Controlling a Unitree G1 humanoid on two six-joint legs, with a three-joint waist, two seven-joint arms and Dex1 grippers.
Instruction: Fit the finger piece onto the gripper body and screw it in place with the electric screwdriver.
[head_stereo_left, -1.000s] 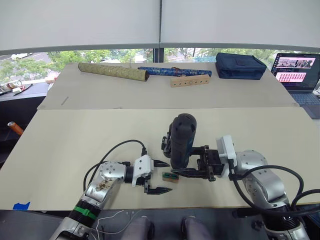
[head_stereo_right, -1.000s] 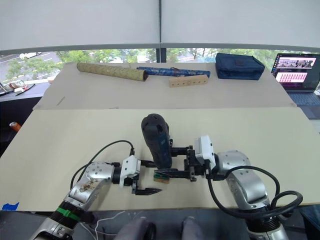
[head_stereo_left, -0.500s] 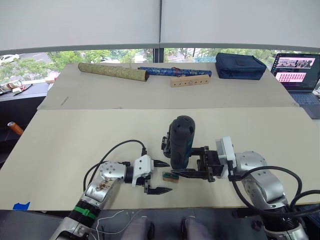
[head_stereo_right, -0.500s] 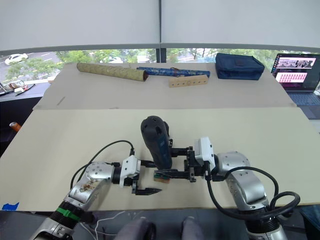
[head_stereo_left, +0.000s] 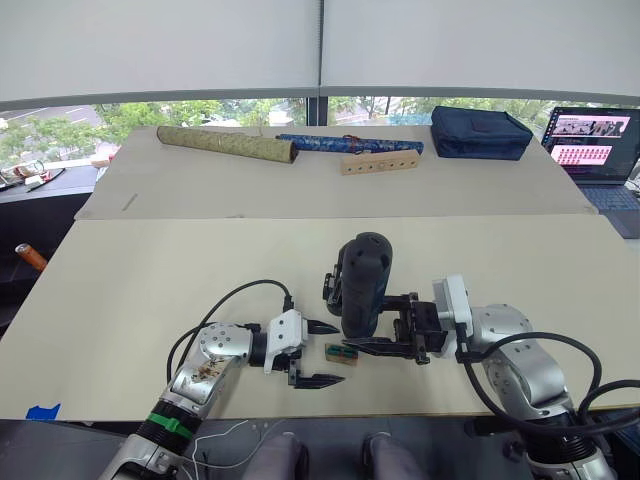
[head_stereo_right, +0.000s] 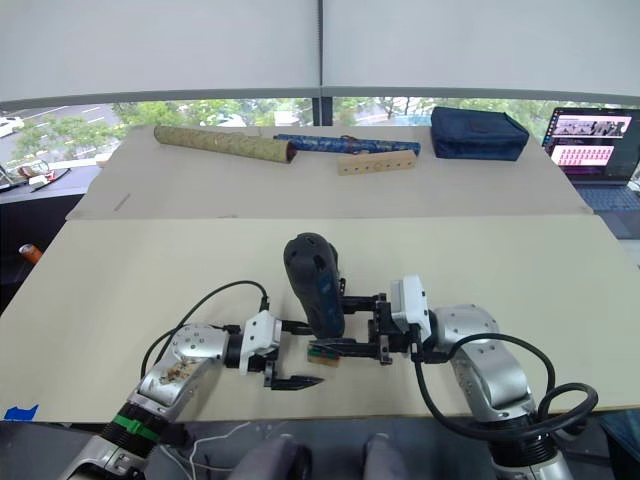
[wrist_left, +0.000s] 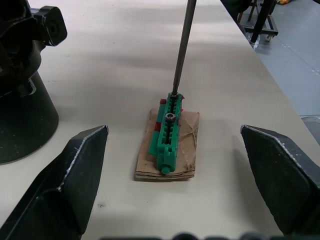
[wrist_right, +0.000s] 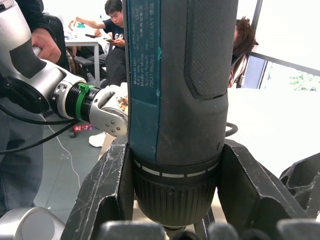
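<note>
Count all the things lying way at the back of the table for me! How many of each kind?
Patterned rolls: 2, an olive one and a blue one
Wooden block with holes: 1
Dark blue bag: 1
Total: 4

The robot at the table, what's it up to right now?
The right gripper holds the screwdriver upright, its bit resting on a small tan-and-green block that carries screws. The left gripper sits open on either side of that block without touching it. The gripper body stands beside the block. It looks like a screw is being picked up on the bit; nothing is being fastened yet.
</note>
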